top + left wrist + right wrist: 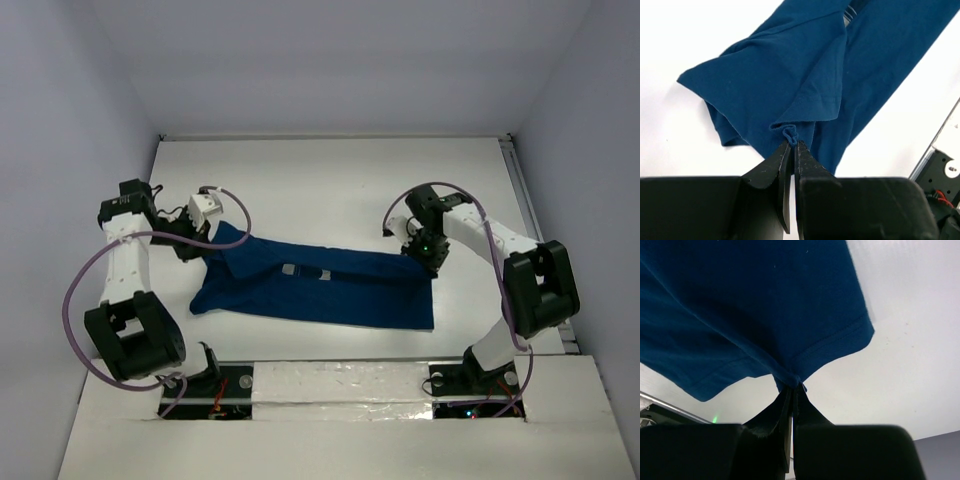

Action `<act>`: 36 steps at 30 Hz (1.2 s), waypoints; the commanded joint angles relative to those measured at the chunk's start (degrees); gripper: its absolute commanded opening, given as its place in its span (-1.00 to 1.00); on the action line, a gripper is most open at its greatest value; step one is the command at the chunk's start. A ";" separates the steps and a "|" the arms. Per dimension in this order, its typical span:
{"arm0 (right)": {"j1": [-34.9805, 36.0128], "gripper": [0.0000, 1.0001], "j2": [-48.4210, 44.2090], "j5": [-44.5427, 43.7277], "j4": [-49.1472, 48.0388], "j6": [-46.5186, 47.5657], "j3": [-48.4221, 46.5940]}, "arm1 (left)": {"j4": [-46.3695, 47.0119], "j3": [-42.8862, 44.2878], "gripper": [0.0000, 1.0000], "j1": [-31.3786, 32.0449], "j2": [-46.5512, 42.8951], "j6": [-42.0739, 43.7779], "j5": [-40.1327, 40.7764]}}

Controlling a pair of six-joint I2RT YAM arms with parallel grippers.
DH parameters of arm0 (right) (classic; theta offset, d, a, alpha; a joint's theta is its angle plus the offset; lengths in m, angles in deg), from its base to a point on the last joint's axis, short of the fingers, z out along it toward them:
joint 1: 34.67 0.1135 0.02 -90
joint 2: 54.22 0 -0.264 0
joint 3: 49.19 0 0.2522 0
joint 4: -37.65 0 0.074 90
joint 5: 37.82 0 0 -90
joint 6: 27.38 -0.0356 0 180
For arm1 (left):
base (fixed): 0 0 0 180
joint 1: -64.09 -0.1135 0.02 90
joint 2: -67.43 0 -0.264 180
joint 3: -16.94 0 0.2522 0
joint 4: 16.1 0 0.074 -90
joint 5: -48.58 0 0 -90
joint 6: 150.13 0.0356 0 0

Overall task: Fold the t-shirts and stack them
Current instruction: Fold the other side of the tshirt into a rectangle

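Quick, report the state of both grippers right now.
Left gripper: shut, pinching a bunched edge of the t-shirt.
Right gripper: shut, pinching the t-shirt at a hemmed edge.

I see left arm (125, 265) raised at left, elbow bent, wrist turned right. Left gripper (791, 146) clamped tight on bunched t-shirt (790, 85) edge. Right arm (490, 237) folded over at right, wrist angled left and down. Right gripper (792, 388) pinched closed on t-shirt hem.
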 commanded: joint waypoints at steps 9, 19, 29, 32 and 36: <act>3.48 -1.00 -0.99 -0.14 4.47 2.55 2.37 | -2.34 -6.04 -1.00 -0.17 -7.47 6.69 5.62; 6.73 -1.00 -1.08 0.39 6.76 2.03 3.86 | -2.34 -7.44 -1.00 -0.17 -7.12 7.92 7.46; 9.10 -1.00 0.76 0.74 7.98 1.32 4.39 | -2.43 -9.29 -1.00 -0.17 -6.77 10.47 11.42; 9.11 -1.00 1.38 0.39 8.34 1.41 4.21 | -2.43 -9.64 -1.00 -0.17 -6.33 10.64 12.30; 9.11 -1.00 2.78 0.48 8.51 1.50 3.95 | -2.43 -11.57 -1.00 -0.17 -5.19 11.26 12.83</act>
